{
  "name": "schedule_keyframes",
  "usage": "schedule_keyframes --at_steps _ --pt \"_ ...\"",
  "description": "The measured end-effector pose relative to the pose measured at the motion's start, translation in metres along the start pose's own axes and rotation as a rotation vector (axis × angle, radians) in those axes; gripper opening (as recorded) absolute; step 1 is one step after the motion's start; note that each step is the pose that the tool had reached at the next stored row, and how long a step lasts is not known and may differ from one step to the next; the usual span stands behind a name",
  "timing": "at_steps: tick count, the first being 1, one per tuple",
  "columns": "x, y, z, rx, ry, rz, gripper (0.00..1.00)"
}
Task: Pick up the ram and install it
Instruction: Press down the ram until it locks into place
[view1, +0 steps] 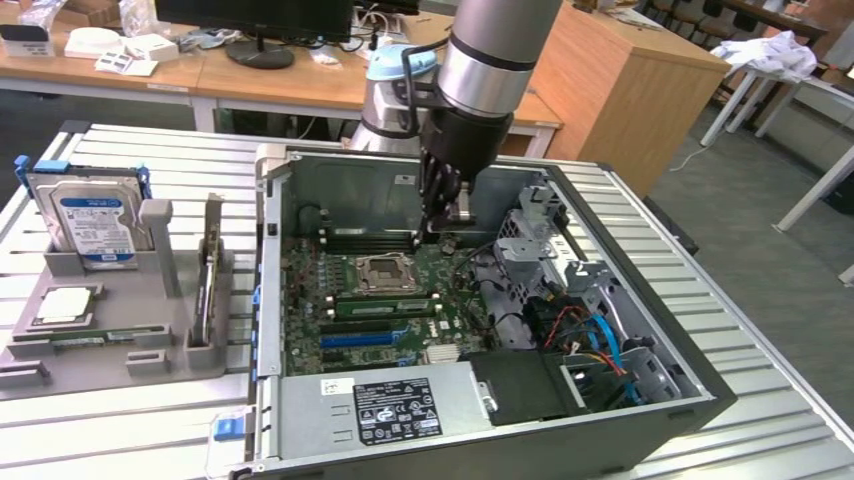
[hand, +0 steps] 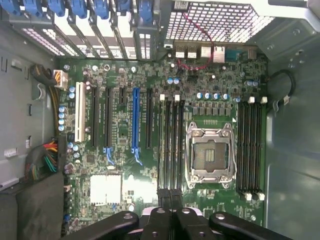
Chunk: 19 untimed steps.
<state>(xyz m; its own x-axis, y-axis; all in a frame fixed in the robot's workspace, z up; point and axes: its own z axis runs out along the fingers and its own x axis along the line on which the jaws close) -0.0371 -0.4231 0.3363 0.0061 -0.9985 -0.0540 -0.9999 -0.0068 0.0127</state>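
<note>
Currently arm reaches down into open case (view1: 347, 190); gripper (view1: 438, 230) hangs over motherboard (view1: 310, 300), about 1 o'clock of socket (view1: 387, 270) in the exterior view; jaws pressed together, clenched on nothing that I can see. Wrist view has both fingertips (hand: 163, 194) side by side, no gap, over one end of a bank of black slots (hand: 170, 145); contact with slots or board: cannot tell.

Ram (view1: 382, 304): green stick, dark chips, standing on edge in that bank, just 6 o'clock of socket in the exterior view, running 9 to 3; apart from the gripper; whether fully seated, cannot tell.

Second bank (view1: 363, 240) at 12 o'clock of socket; blue slot (view1: 360, 338) at 6 o'clock of ram; power supply (view1: 387, 405) at the case's 6 o'clock end.

Tray (view1: 80, 372) at 9 o'clock of case, on slatted table (view1: 134, 440); hard drive (view1: 91, 225) upright at the tray's 12 o'clock end; another green stick (view1: 94, 338) standing on edge nearer its 6 o'clock end.
</note>
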Motion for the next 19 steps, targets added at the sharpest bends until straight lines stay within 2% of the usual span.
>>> schedule_keyframes --at_steps 9,13,19 --pt "0.000 -0.0198 -0.0001 0.0000 -0.0004 0.000 0.11" --pt "0.000 -0.0235 0.0000 0.0001 -0.0005 0.001 0.11" --pt "0.000 -0.0247 0.0002 0.0000 -0.0004 0.001 0.11"
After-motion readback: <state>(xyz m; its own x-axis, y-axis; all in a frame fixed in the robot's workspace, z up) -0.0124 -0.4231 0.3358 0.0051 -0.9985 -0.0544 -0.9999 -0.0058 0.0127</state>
